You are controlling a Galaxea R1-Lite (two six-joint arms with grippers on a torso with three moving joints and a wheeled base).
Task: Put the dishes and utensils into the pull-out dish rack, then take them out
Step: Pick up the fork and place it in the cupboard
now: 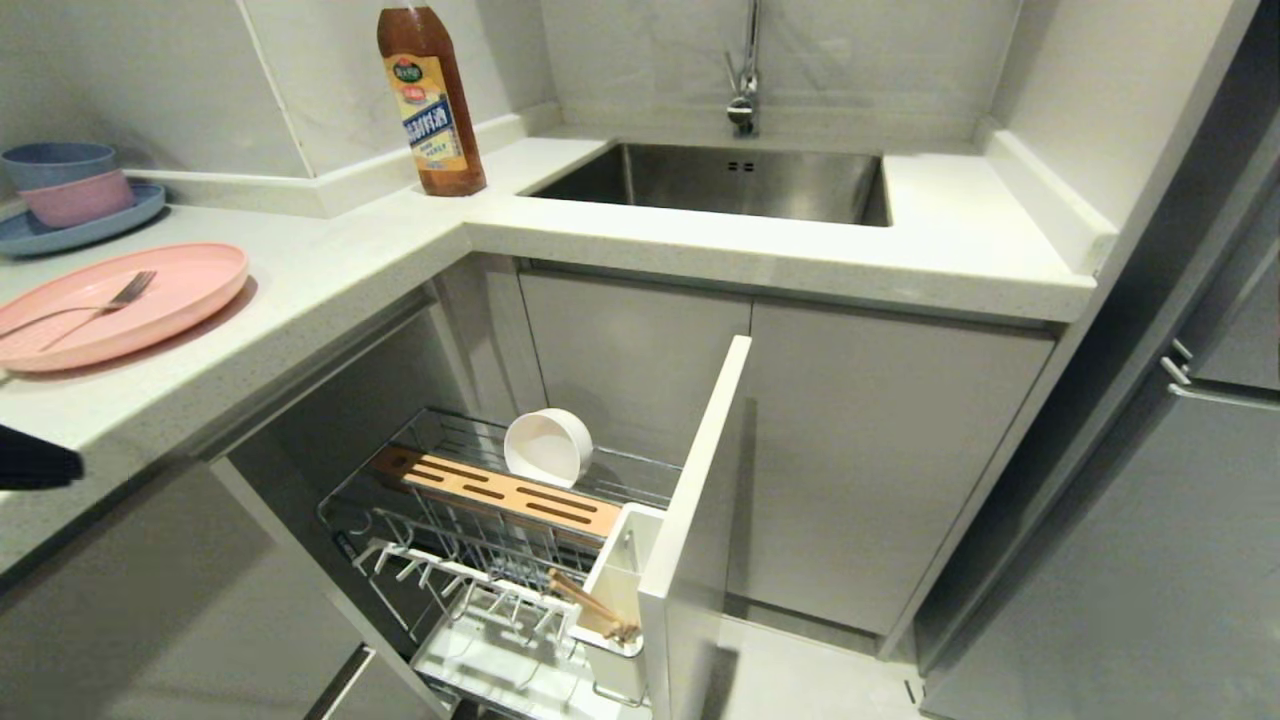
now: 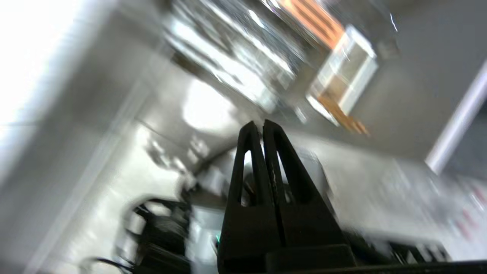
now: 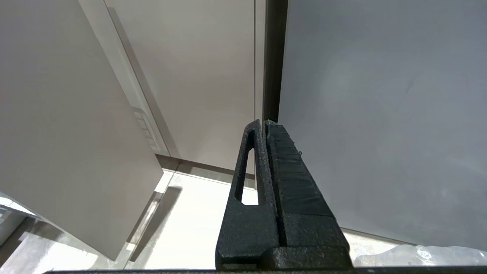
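Head view: on the counter's back corner, a tall brown bottle (image 1: 431,98) with a yellow-and-blue label, print too small to read. On the counter at the left, a large flat pink plate (image 1: 120,303) with a slim silver fork (image 1: 85,309) lying across it. Behind it, a blue plate (image 1: 80,225) stacked with a pink bowl (image 1: 78,198) and a blue bowl (image 1: 58,163). Below, pulled out of the cabinet, the chrome wire dish rack (image 1: 510,560): slotted wooden block (image 1: 500,492) along its middle, cream-white bowl (image 1: 547,447) tipped on its side just behind the block, light wooden chopsticks (image 1: 590,604) leaning in the white utensil cup (image 1: 618,590) beside the tall white front panel (image 1: 700,520). Steel sink (image 1: 720,182) further back.

Left wrist view: blurred; left gripper (image 2: 258,125) with black fingers pressed together, empty, rack visible beyond.

Right wrist view: right gripper (image 3: 262,122) with fingers pressed together, empty, near grey cabinet doors (image 3: 205,76) above pale floor (image 3: 190,228).
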